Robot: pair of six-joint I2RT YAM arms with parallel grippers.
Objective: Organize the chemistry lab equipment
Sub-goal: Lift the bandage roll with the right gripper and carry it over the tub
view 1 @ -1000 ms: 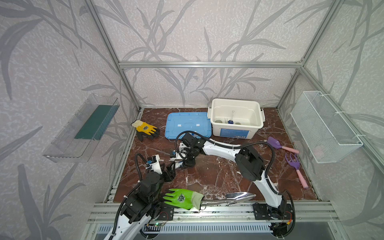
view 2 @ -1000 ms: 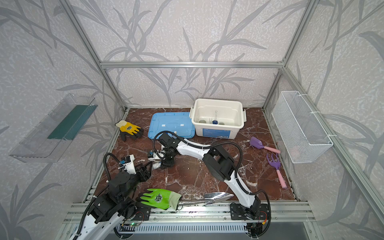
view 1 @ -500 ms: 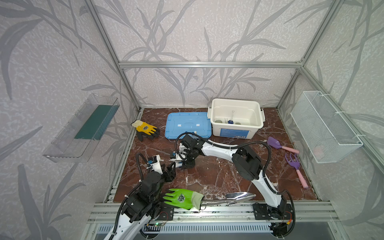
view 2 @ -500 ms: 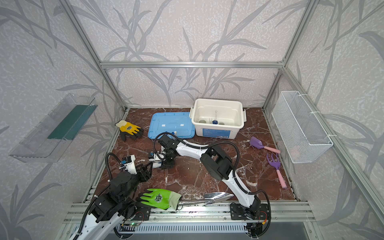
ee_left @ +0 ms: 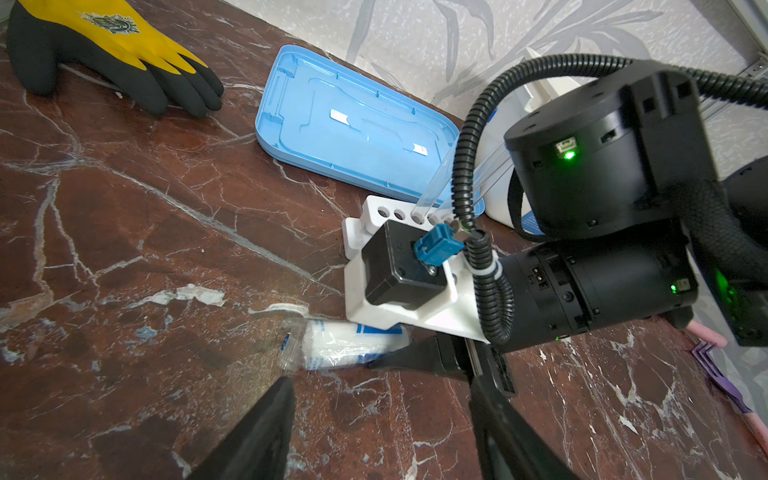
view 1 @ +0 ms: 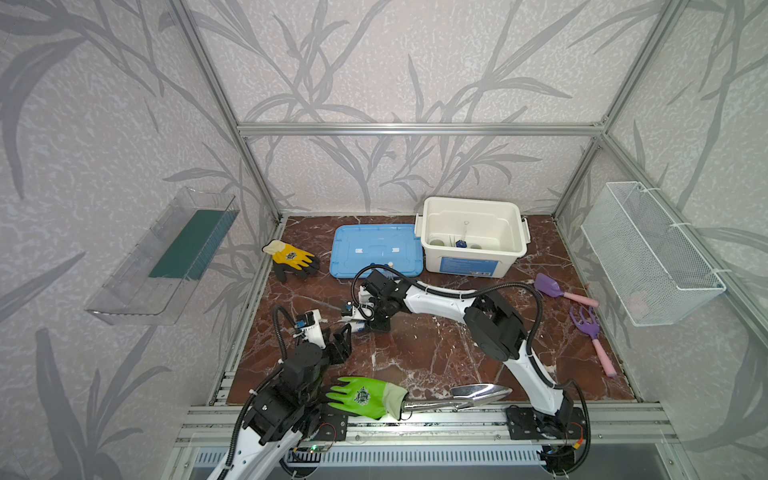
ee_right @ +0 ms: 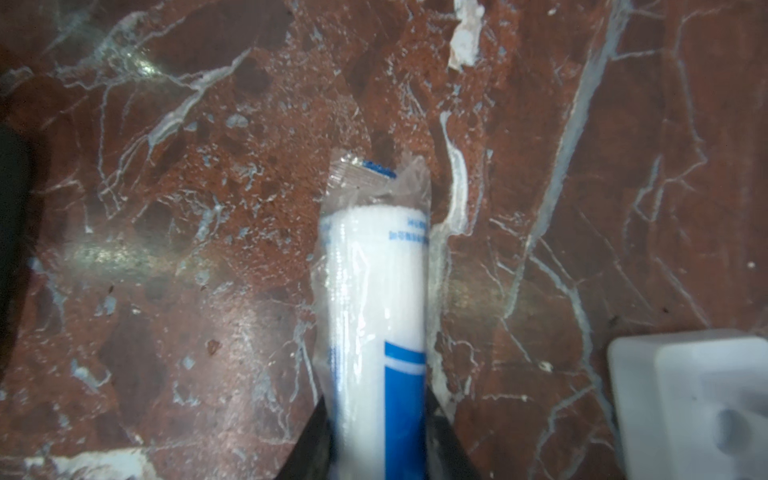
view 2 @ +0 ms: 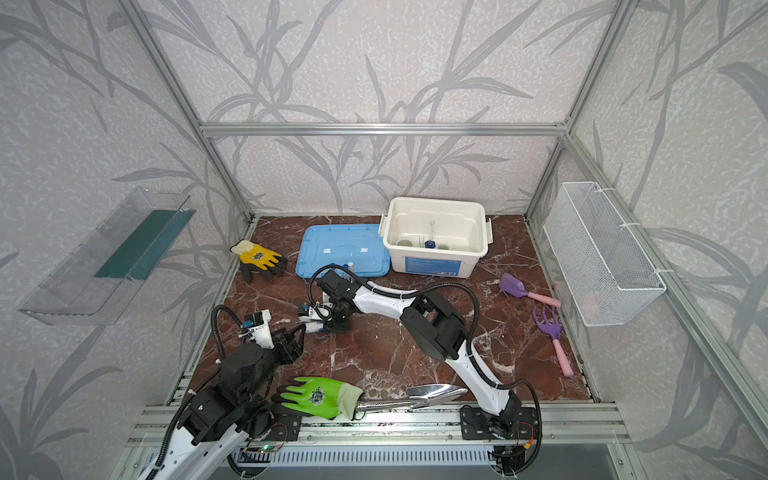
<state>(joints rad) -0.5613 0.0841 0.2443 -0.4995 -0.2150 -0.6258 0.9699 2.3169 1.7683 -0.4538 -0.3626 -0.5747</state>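
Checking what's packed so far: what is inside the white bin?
In a top view the white bin holds an upright clear tube with a blue end, plus two round containers. Its near wall hides the floor closest to the camera.

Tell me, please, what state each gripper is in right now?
Left gripper: open, holding nothing.
Right gripper: closed on the plastic-wrapped white roll.

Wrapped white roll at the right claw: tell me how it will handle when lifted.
Probably light and slightly squashy: the wrapped white roll looks like soft padding. Its glossy clear wrapper could slip in the right claw. It lies on its side and is cylindrical, so it may roll if nudged.
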